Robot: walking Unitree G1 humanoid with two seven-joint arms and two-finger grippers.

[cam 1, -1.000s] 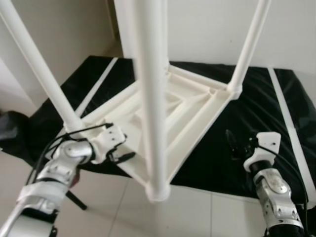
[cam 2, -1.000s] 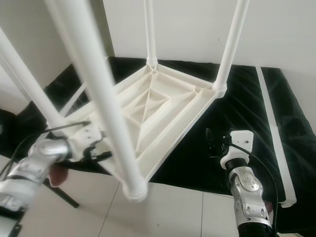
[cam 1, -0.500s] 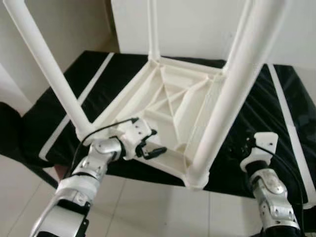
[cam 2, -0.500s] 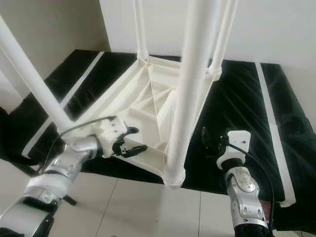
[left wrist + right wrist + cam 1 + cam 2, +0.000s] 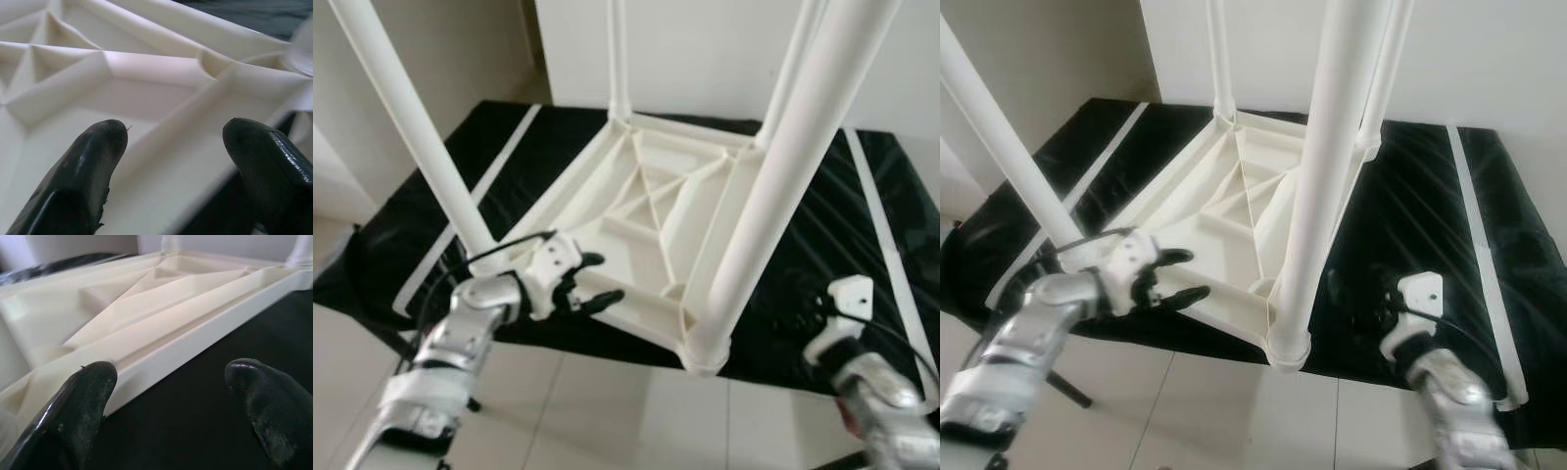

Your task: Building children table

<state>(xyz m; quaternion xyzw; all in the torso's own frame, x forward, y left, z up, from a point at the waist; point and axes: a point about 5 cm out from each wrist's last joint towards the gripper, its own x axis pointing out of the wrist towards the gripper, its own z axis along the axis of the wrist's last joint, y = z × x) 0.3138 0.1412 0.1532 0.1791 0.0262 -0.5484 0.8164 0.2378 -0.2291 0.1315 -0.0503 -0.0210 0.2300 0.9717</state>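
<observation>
Four round white legs, among them the near leg [image 5: 773, 186], stand seated in the corner sockets of the upturned children's table [image 5: 656, 215], which lies top-down on a black cloth-covered bench [image 5: 411, 225]; assembly looks nearly done, with turning it upright probably left. Moulded matte plastic, ribbed underside with diagonal braces and a raised rim. Left gripper [image 5: 590, 281] gapes empty over the near rim; right gripper [image 5: 171, 406], likewise spread and empty, hovers above the cloth beside the table's edge.

White walls [image 5: 705, 49], tiled floor [image 5: 607, 411]

Both grippers [image 5: 592, 284] [image 5: 171, 396] spread wide
</observation>
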